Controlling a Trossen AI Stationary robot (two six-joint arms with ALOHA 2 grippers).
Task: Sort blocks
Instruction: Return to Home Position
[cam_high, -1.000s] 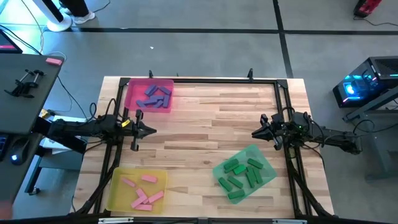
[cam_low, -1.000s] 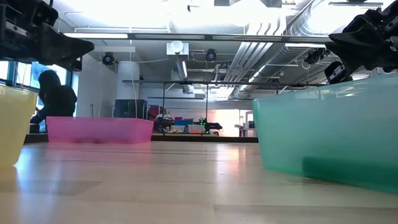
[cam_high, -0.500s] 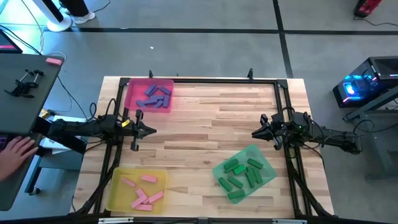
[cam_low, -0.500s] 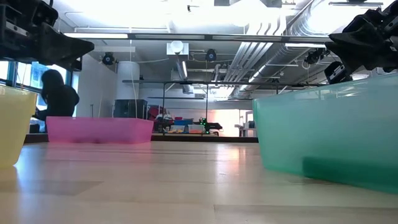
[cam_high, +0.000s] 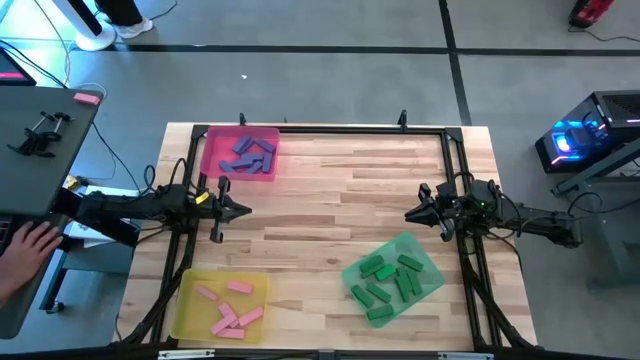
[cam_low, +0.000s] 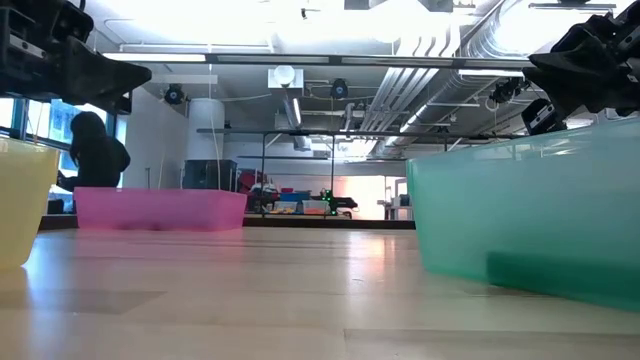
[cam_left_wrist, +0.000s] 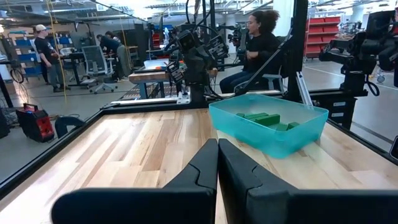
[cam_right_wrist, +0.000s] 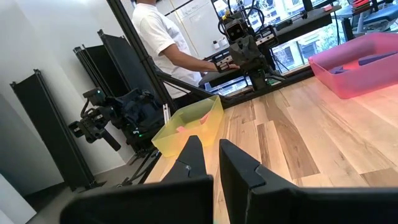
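bar-shaped blocks (cam_high: 248, 156) lie in translucent trays (cam_high: 396, 252) on pale plank table (cam_high: 330, 190) — both grippers (cam_high: 246, 210) clenched, empty

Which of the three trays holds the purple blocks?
The pink tray at the table's far left corner; the yellow tray holds pink blocks, the green tray green ones.

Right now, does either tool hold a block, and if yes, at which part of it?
Nothing is held. The left tool and the right tool are both shut and empty, above the bare table between the trays.
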